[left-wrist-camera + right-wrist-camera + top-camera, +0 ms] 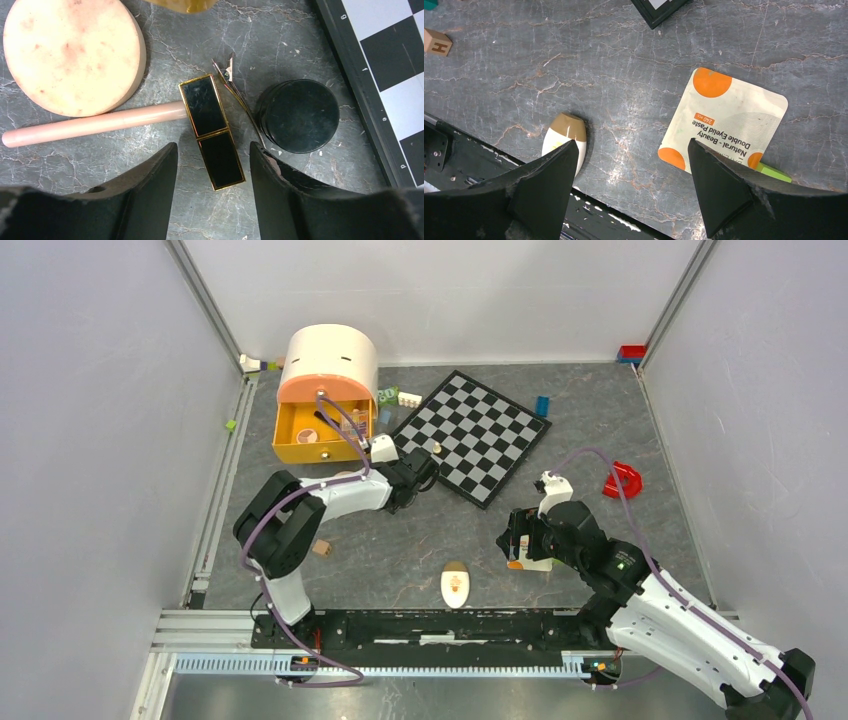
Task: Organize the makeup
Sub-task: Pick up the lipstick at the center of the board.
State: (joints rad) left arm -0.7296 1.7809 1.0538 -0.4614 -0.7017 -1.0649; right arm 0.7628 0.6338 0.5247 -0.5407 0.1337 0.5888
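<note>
Under left hand [212, 150] — one lipstick [212, 131]

Left arm [345, 495] and right arm [680, 615]: white links, black joints, looping purple cables [340, 425], blunt black gripper fingers [150, 200].

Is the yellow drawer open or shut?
Open. The yellow drawer sticks out from under the peach domed box, and its inside shows from above.

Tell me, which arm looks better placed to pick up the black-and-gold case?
Left. The left hand hangs open directly over the black-and-gold case, straddling one end; the right hand is over the white-orange sachet instead.
</note>
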